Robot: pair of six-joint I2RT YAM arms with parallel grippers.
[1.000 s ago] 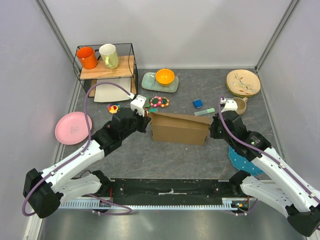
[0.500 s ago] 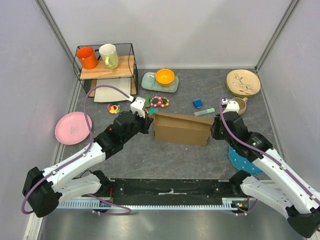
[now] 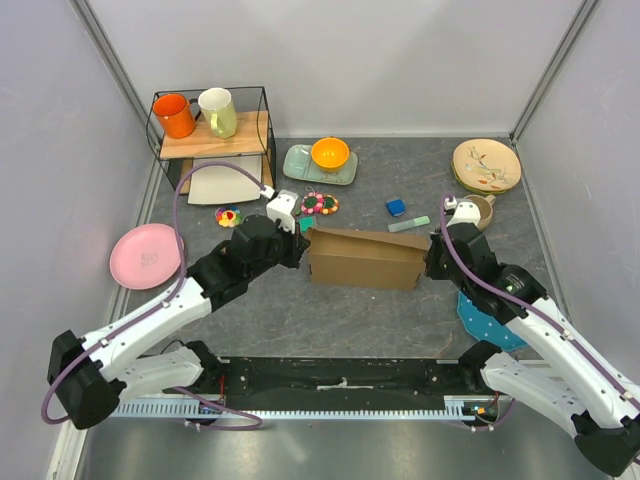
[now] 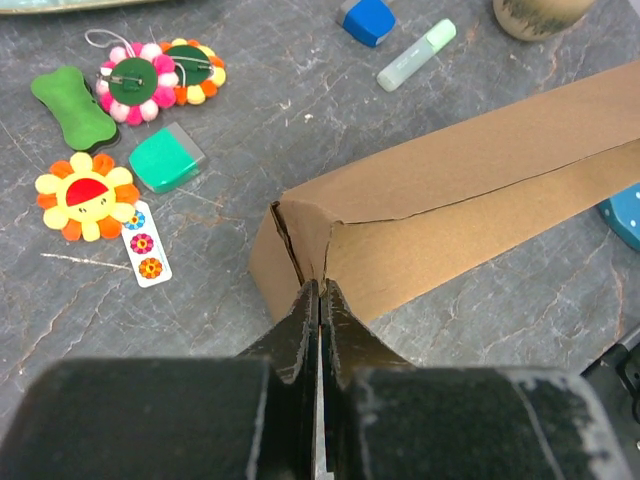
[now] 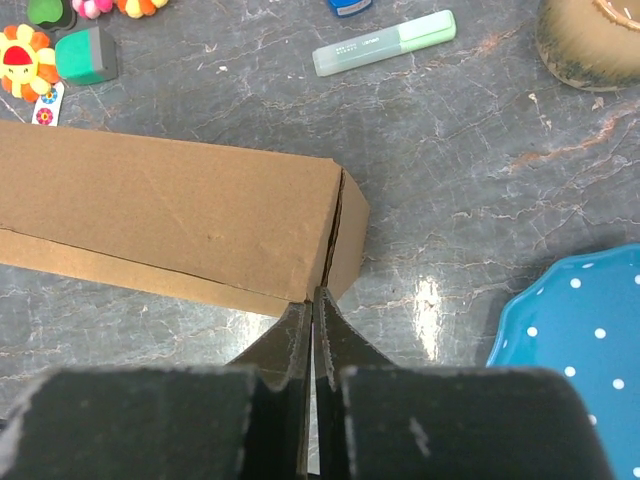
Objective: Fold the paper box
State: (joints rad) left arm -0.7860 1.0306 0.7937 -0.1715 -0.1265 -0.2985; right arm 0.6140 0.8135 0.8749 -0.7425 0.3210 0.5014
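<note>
Paper box (image 3: pixel 362 262) lies between left hand (image 3: pixel 300 250) and right hand (image 3: pixel 432 262).

Plain brown all over the paper box (image 3: pixel 360 260). Grey, white-veined marbling across the bench (image 3: pixel 330 320). White dots on the blue plate (image 5: pixel 570 350); plain pink plate (image 3: pixel 147 255). Orange bowl (image 3: pixel 330 153) on pale green tray (image 3: pixel 298 165). Mint-green marker (image 5: pixel 385 43). Orange-petalled flower (image 4: pixel 85 200), yellow and red at centre.

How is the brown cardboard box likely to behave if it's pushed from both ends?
Probably light: the box is thin corrugated card, low and long, so it would likely slide on the table rather than tip. Its end flap looks untucked, with a gap at the corner, so it may flex inward.
</note>
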